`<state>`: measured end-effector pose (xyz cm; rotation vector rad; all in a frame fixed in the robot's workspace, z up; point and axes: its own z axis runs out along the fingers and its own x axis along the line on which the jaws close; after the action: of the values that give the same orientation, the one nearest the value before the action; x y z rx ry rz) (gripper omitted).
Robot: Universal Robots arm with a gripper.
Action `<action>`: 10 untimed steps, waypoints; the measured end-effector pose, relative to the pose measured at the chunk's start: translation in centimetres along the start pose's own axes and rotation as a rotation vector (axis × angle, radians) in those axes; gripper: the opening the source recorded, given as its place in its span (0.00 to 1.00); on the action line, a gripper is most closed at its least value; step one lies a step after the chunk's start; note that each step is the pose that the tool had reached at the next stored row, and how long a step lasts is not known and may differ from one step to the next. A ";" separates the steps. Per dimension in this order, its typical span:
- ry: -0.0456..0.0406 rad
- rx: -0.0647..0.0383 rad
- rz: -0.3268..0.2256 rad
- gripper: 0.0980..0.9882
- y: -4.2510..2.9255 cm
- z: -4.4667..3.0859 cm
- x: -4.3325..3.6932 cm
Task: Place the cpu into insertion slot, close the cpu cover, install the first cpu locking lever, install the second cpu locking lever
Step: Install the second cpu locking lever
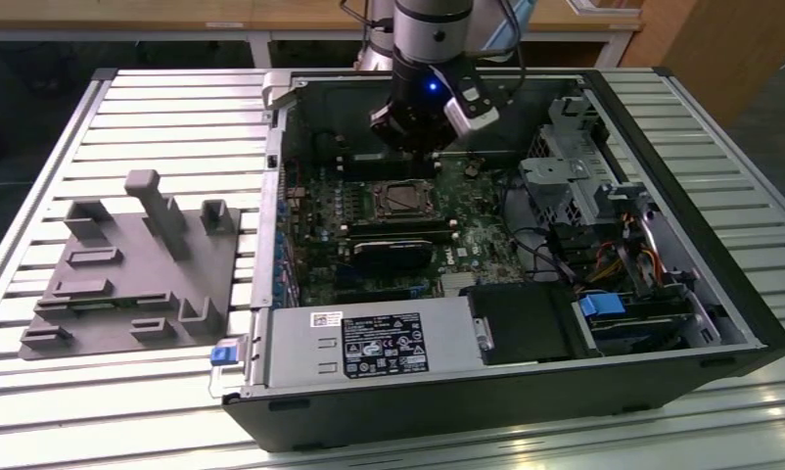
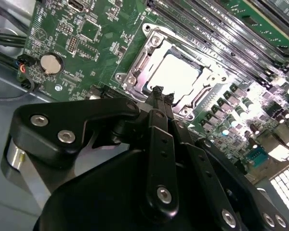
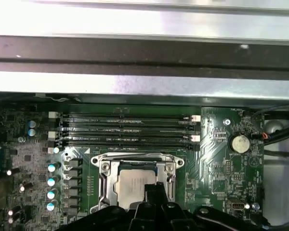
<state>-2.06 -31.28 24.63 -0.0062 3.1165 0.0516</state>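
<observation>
an open computer case [image 1: 706, 294] lies on a slatted metal surface [image 1: 92, 411], its green motherboard [image 1: 317, 245] facing up. seen in the exterior view, the robot arm comes down from twelve o'clock and its end effector [image 1: 412, 147] hangs inside the case, just above the board.

the insertion slot [image 1: 395, 200] sits near the middle of the board, directly at six o'clock from the end effector in that view. in both wrist views the cpu [image 2: 176, 76] [image 3: 132, 188] lies flat in the slot, its pale metal top showing. the cpu cover [image 2: 149, 48] [image 3: 137, 161] appears folded down around it, the silvery frame ringing the chip. the black fingertips [image 2: 158, 96] are pressed together with nothing between them, their tips hovering over the near edge of the socket frame.

long black memory slots [image 3: 127, 127] run beside the socket. a grey parts fixture [image 1: 138, 269] rests on the surface at nine o'clock from the case.

judging from this, placing the chip and lowering the cover look done, and the work in hand is the first locking lever. whether either lever is latched cannot be made out. the next move calls for fine alignment of the closed tips on a thin lever, pushing without sliding onto the chip.
</observation>
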 end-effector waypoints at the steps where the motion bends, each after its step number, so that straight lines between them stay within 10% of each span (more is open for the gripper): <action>1: 0.0000 0.000 0.000 0.01 -0.14 -0.02 0.00; 10: 0.0128 0.000 0.001 0.01 -2.00 -0.04 -0.01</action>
<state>-2.05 -33.28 24.60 -0.0055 3.1293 0.0525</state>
